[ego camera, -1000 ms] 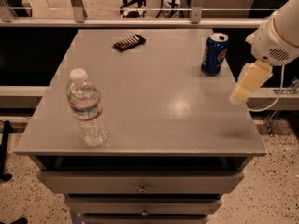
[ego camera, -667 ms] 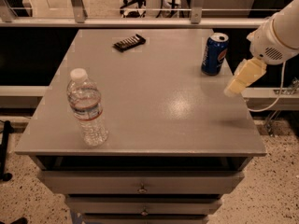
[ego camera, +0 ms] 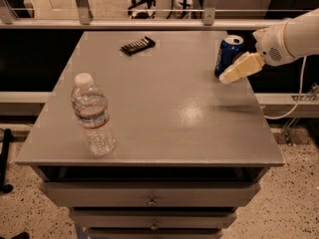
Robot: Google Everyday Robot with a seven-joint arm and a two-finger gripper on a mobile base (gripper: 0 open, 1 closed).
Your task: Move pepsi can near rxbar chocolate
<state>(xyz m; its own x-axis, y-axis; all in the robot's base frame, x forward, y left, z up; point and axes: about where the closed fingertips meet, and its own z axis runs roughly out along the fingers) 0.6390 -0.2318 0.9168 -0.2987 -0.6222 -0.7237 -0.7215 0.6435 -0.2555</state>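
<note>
As the task stands: hardly begun, by my reading. The pepsi can (ego camera: 229, 54) and the rxbar chocolate (ego camera: 137, 45) are well apart on the grey table (ego camera: 169, 113).
Pepsi can, place: upper right of the frame, near the table's far right corner.
Rxbar chocolate, place: upper middle of the frame, left of centre, near the table's far edge.
Done: the gripper (ego camera: 235, 72) sits next to the can; nothing more shows.
Left: take hold of the can, carry it leftward along the far edge, and set it down close to the bar.
Gripper, place: right side of the frame, just beside the can on its lower right, with the cream tip low by the can's base. Whether it touches the can I cannot tell.
Gripper, state: cannot tell whether it is apart or together; it does not visibly enclose the can.
Can, axis: upright, long axis vertical, silver top upward.
Bar, axis: lying flat, long axis running nearly left to right and rising a little toward the right.
Water bottle (ego camera: 92, 116): upright at lower left, well apart from both and off the likely path.
</note>
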